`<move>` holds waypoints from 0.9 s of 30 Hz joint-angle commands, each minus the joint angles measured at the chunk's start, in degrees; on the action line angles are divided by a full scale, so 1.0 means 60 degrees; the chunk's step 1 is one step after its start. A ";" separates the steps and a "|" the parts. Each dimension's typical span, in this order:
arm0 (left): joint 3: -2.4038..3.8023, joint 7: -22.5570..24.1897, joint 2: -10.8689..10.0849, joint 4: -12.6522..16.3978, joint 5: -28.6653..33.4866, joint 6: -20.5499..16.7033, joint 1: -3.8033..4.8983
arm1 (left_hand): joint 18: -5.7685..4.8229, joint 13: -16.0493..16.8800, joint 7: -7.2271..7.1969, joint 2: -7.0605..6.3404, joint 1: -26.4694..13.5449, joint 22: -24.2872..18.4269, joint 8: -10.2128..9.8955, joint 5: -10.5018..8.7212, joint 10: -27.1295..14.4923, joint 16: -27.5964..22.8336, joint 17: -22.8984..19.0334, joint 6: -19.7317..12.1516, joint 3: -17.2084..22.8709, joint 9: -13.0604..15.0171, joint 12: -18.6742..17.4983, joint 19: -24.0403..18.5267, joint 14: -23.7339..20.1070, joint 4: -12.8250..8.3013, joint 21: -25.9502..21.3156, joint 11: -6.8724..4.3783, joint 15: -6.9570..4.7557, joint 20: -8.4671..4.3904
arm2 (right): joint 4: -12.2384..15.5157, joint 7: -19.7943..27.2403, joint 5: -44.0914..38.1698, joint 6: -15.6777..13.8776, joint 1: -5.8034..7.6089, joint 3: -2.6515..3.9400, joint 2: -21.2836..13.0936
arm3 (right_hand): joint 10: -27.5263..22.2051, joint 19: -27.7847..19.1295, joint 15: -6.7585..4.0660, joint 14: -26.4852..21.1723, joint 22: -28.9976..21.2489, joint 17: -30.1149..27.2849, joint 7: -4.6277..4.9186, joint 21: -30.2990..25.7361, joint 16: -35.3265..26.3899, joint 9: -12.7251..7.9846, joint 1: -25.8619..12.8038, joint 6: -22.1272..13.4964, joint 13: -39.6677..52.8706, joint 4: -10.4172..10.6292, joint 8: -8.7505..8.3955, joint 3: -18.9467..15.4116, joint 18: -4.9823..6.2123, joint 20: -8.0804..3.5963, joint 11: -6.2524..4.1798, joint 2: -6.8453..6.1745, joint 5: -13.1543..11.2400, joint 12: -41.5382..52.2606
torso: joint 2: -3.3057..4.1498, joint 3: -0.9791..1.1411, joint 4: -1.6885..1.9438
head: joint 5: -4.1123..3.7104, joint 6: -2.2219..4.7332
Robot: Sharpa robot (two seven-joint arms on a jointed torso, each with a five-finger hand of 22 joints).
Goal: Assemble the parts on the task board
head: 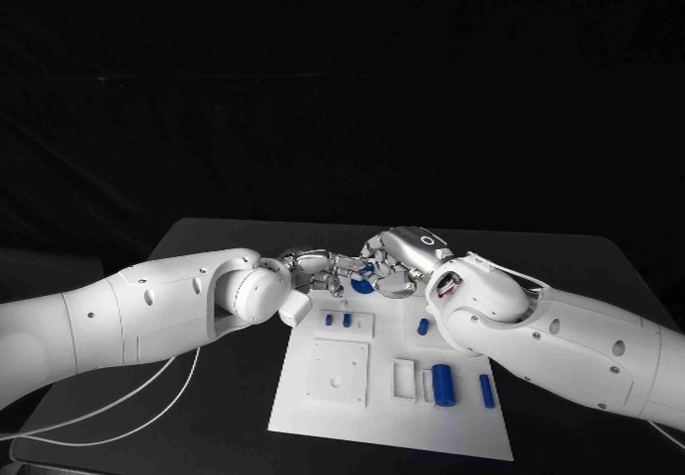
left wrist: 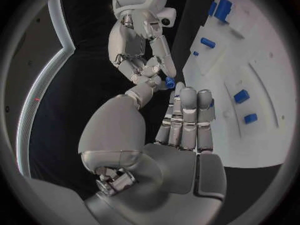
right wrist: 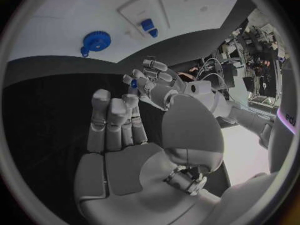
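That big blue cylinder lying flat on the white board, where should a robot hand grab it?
Probably around the middle of the blue cylinder, coming straight down from above. It lies flat on the white board, so only its top and rounded long sides seem reachable.

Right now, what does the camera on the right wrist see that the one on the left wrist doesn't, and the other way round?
Right wrist view: a blue gear lying on the task board. Left wrist view: several blue parts spread along the board. Both share the small blue piece where the fingers of the left hand and the right hand meet; which hand holds it is unclear.
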 commanded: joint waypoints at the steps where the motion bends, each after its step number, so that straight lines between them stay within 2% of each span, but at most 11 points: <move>1: 0.0005 0.0079 0.0028 0.0047 0.0067 0.0340 0.0011 | 0.0342 -0.0016 -0.0012 0.0127 0.0017 -0.0006 0.0058 -0.0035 -0.0023 -0.0043 0.0003 0.0098 -0.0006 0.0009 0.0056 -0.0031 0.0038 -0.0067 -0.0055 0.0106 -0.0090 -0.0224 | -0.0001 0.0004 -0.0043 -0.0056 -0.0006 0.0009 0.0022 | -0.0012 0.0029 -0.0050 0.0003 0.0143 0.0010 0.0269 0.0043 0.0017 -0.0004 0.0043 0.0354 -0.0016 0.0001 0.0043 0.0063 0.0140 -0.0059 -0.0037 -0.0020 -0.0047 0.0059 | 0.0000 0.0004 0.0003 | -0.0005 -0.0011; 10: 0.0004 0.0149 0.0016 0.0040 0.0049 0.0279 0.0010 | 0.0319 -0.0036 -0.0063 0.0295 0.0111 0.0002 0.0201 -0.0033 0.0281 -0.0062 0.0012 0.0289 -0.0012 0.0002 0.0147 -0.0037 0.0053 -0.0232 -0.0051 0.0048 -0.0145 -0.0272 | -0.0015 0.0016 -0.0041 -0.0026 -0.0009 0.0015 0.0033 | -0.0010 0.0032 -0.0051 0.0006 0.0142 0.0009 0.0269 0.0044 0.0016 -0.0002 0.0044 0.0355 -0.0023 0.0003 0.0043 0.0068 0.0140 -0.0062 -0.0038 -0.0023 -0.0047 0.0061 | 0.0000 0.0005 -0.0001 | -0.0005 -0.0014; 27: 0.0004 0.0427 0.0021 0.0015 0.0047 0.0046 0.0010 | 0.0226 -0.0060 -0.0309 0.0904 0.0296 0.0026 0.0527 -0.0021 0.0953 -0.0095 0.0045 0.0808 0.0092 -0.0036 0.0315 -0.0030 0.0093 -0.0652 -0.0035 -0.0139 -0.0325 -0.0379 | -0.0012 0.0046 0.0010 0.0006 -0.0009 0.0015 0.0055 | -0.0007 0.0037 -0.0052 0.0010 0.0139 0.0009 0.0268 0.0045 0.0013 0.0002 0.0042 0.0354 -0.0035 0.0008 0.0043 0.0077 0.0140 -0.0066 -0.0039 -0.0032 -0.0047 0.0065 | 0.0000 0.0002 -0.0001 | 0.0002 -0.0020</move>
